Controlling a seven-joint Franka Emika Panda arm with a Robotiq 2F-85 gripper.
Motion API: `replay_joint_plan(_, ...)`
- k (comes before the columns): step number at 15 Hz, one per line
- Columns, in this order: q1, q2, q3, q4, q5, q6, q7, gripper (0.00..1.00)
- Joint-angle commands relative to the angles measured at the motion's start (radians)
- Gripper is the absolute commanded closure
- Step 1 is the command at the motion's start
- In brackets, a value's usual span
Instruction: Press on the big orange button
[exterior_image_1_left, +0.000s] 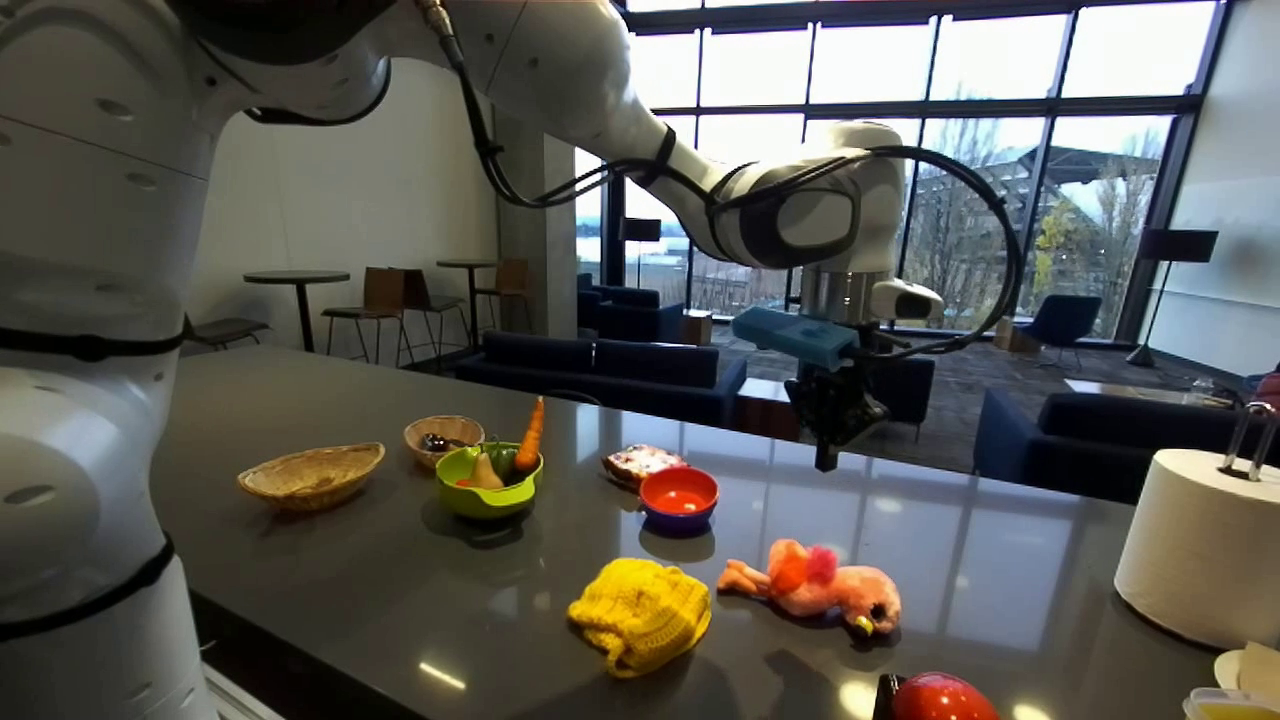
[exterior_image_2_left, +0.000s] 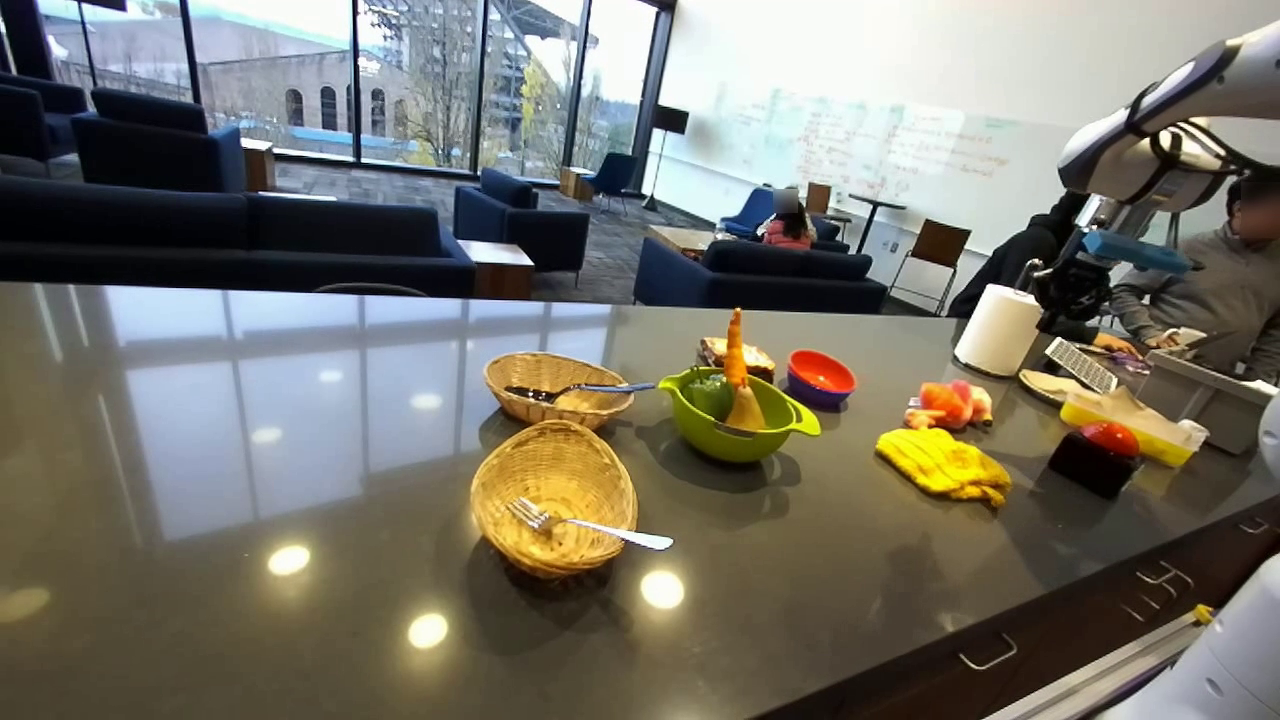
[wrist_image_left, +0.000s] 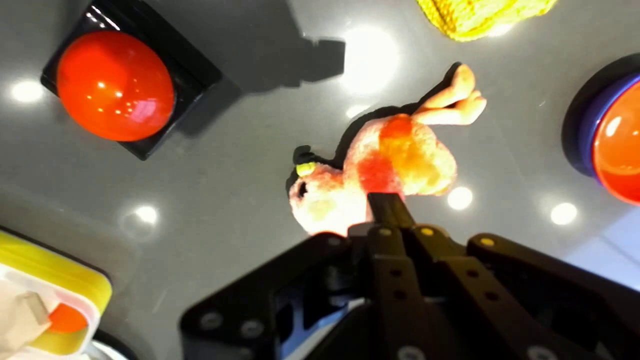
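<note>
dark, glossy surface (exterior_image_2_left: 790, 600): spans the lower part of both exterior views and carries the loose items. robot arm (exterior_image_1_left: 560, 90): white, runs up the left edge of the frame and across the top in an exterior view. gripper (exterior_image_1_left: 826, 460): hangs above the surface, right of center in the same frame; in the wrist view its fingers (wrist_image_left: 392, 280) are pressed together, the tips at lower center. paper towel roll (exterior_image_1_left: 1190, 550): upright, at the right edge of the frame. lower wicker basket (exterior_image_2_left: 555, 460): lower left of center in an exterior view. upper wicker basket (exterior_image_2_left: 545, 412): just above it in that frame. green bowl (exterior_image_2_left: 725, 440): right of both baskets, near the center. plush bird (exterior_image_1_left: 800, 592): pink and orange, lying at lower right of center. yellow knit cloth (exterior_image_1_left: 640, 610): just left of the plush bird. red-and-purple bowl (exterior_image_1_left: 680, 500): above the yellow knit cloth, near the center. big orange button (wrist_image_left: 115, 85): glossy dome at upper left of the wrist view, well apart from the gripper; in an exterior view it sits on its black base (exterior_image_2_left: 1092, 468), toward the right. carrot (exterior_image_2_left: 735, 350): stands out of the green bowl. fork (exterior_image_2_left: 615, 532): lies in the lower wicker basket, handle over the rim.
</note>
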Motion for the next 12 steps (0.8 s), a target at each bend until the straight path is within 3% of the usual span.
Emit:
replay_joint_plan(1, 0.037, -0.063, 0.009, -0.048, -0.004, -0.060, -0.123, 1.00)
replay_joint_plan(6, 0.100, -0.103, 0.026, -0.069, -0.032, -0.119, -0.199, 1.00)
replay_joint_plan(12, 0.163, -0.169, 0.051, -0.139, -0.014, -0.111, -0.252, 1.00)
